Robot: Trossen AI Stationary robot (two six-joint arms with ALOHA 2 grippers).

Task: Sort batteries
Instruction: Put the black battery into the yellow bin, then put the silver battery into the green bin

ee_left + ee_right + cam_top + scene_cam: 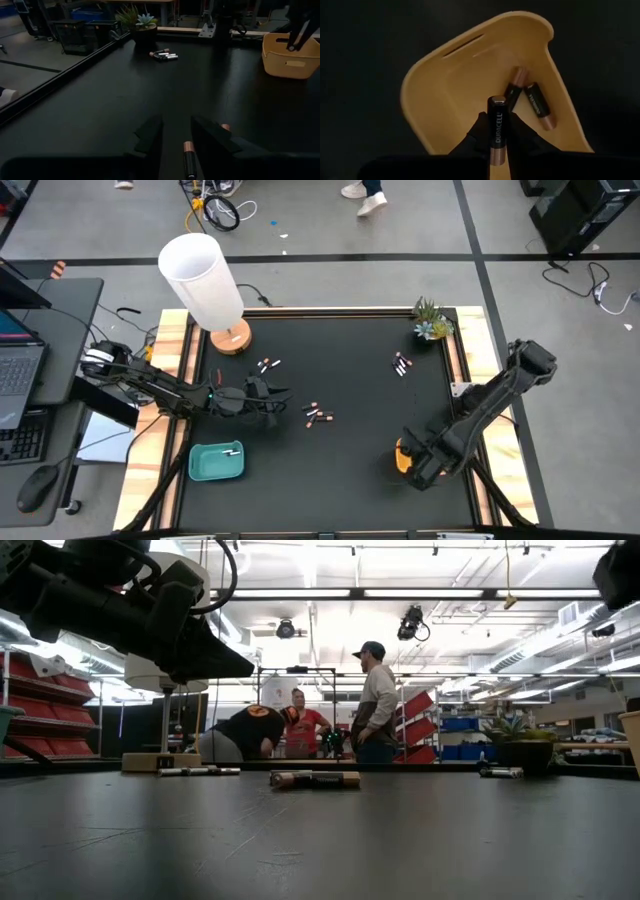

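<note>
Right gripper (496, 142), near right: pinched a dark copper-ended battery (497, 131) above the yellow tray (445, 95), which held two more.
Teal tray (205, 465), near left.
Left gripper (175, 137), left of centre: fingers parted and empty.
Loose batteries (318, 415) lay centre; others (401, 364) far right.

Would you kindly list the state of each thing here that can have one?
Right gripper: shut on a dark battery, above the yellow bin.
Yellow bin: upright, two dark batteries lying inside.
Left gripper: raised over the mat, part open and empty.
Teal tray: one pale battery inside.
Loose batteries: lying flat, unsorted.
</note>
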